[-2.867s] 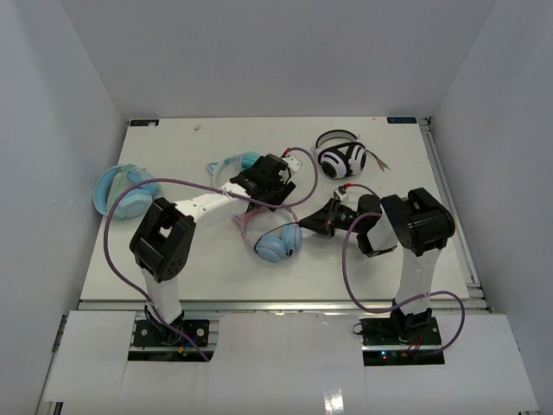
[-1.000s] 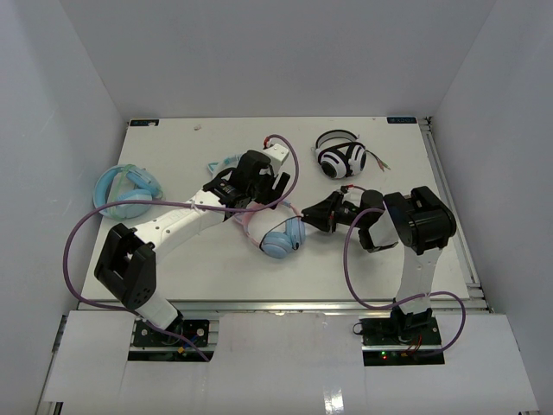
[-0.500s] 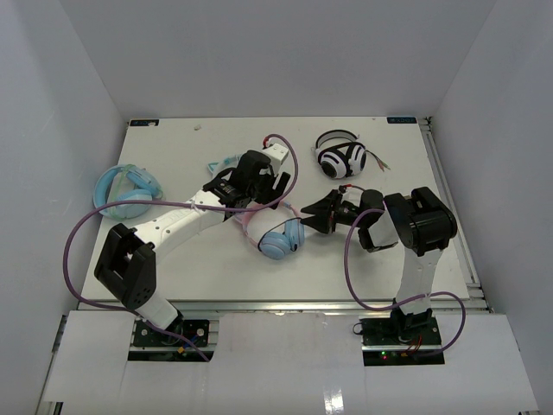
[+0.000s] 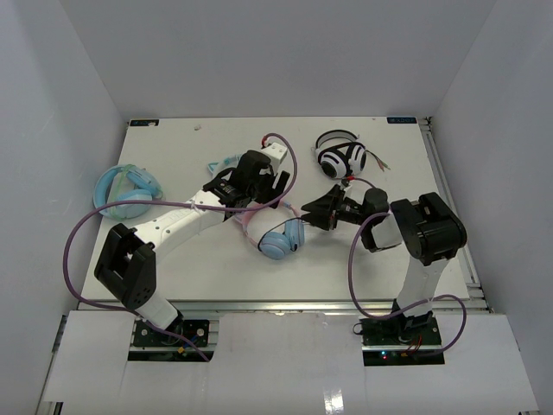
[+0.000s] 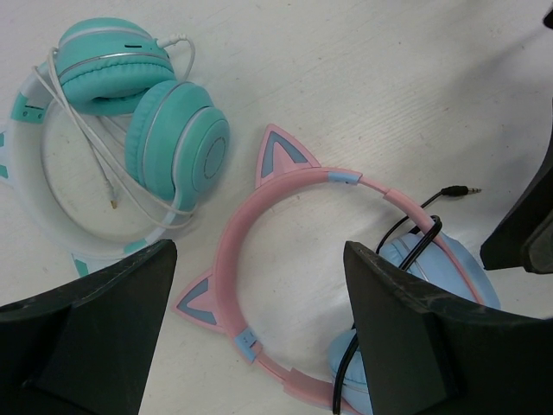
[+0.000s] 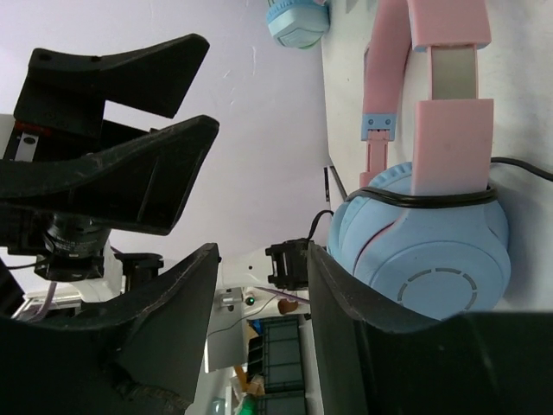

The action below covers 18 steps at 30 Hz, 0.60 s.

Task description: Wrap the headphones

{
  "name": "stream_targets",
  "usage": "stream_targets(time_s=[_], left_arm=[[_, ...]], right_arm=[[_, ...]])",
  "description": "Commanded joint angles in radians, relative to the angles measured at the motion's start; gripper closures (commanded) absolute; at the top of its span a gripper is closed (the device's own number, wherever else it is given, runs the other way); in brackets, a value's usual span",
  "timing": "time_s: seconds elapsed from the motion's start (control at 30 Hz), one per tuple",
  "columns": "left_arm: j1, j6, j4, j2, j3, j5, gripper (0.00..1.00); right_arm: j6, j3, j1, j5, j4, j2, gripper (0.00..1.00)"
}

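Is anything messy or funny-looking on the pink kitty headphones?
Yes. On the pink cat-ear headphones with light blue cups, the thin black cable loops around the headband just above one cup, but its plug end lies loose on the white table, so it looks untidy. Nothing seems broken.

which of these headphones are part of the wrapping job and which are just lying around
For the job:
- pink cat-ear headphones
- their thin black cable

Lying about:
- teal cat-ear pair
- bulky light blue pair
- black-and-white pair
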Motion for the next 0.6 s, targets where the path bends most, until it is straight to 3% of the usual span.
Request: stream_targets(time_s=[0.0,0.1,0.17,0.23,0.3,0.37,0.5,0.57], left_arm=[[0.003,-0.018,0.015,-0.048,0.024,-0.007,0.11],[0.003,-0.028,0.014,-0.077,0.028,0.026,0.12],[0.003,-0.048,0.012,-0.114,0.039,0.065,0.12],[0.004,-0.089,0.001,-0.157,0.06,0.094,0.11],[0.004,-0.152,-0.017,-0.185,0.089,0.125,0.02],[0.004,-0.198,-0.038,-0.217,0.099,0.189,0.02],[0.004,-0.299,-0.033,-0.314,0.026,0.254,0.02],[0.004,-0.328,-0.001,-0.4,-0.043,0.249,0.02]], right_arm=[[-0.089,-0.048,-0.002,0.009,0.401,-0.036,0.48],[-0.158,-0.044,0.0,0.008,0.294,-0.102,0.48],[-0.278,-0.027,0.007,0.021,0.084,-0.195,0.47],[-0.531,0.018,0.022,0.088,-0.253,-0.312,0.47],[-0.769,0.127,0.073,0.287,-0.747,-0.458,0.46],[-0.955,0.212,0.135,0.438,-1.03,-0.563,0.45],[-1.021,0.256,0.177,0.597,-1.25,-0.709,0.42],[-1.066,0.266,0.211,0.666,-1.349,-0.779,0.34]])
